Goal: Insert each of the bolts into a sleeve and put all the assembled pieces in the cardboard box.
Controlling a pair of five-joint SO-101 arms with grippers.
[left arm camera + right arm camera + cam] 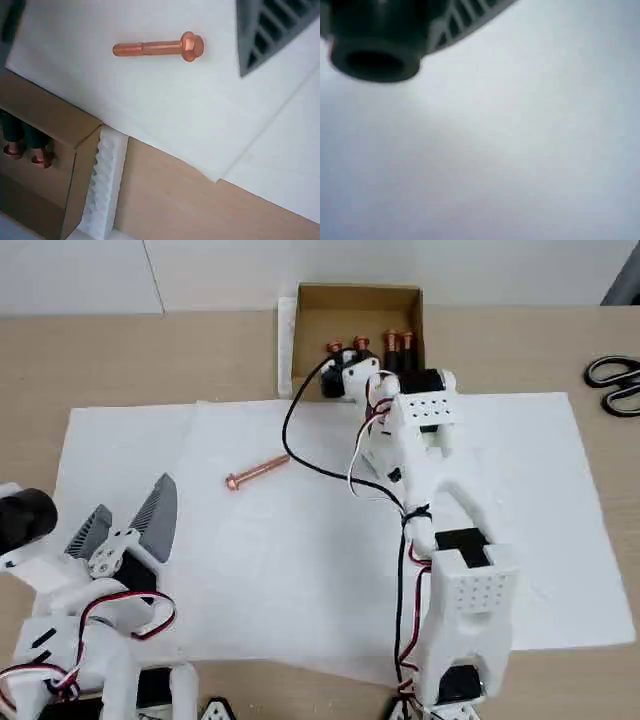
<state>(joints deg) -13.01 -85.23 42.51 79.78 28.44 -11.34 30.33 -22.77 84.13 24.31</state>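
Pairing the loose bolt [258,471] with sleeve [375,55] clamped in right gripper [345,378]; next, probably closing left gripper [128,520], jaws now apart, on bolt shank

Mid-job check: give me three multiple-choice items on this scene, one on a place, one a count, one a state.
1. Where is the loose bolt relative to the cardboard box? A inside it; B outside, on the white sheet; C leaning on its wall.
2. How many bolts lie loose on the sheet? A one; B two; C three.
3. The left gripper is: A shut on the bolt; B shut, empty; C open, empty.
Key: B, it lies on the sheet; A, no second one there; C, its fingers stand apart.
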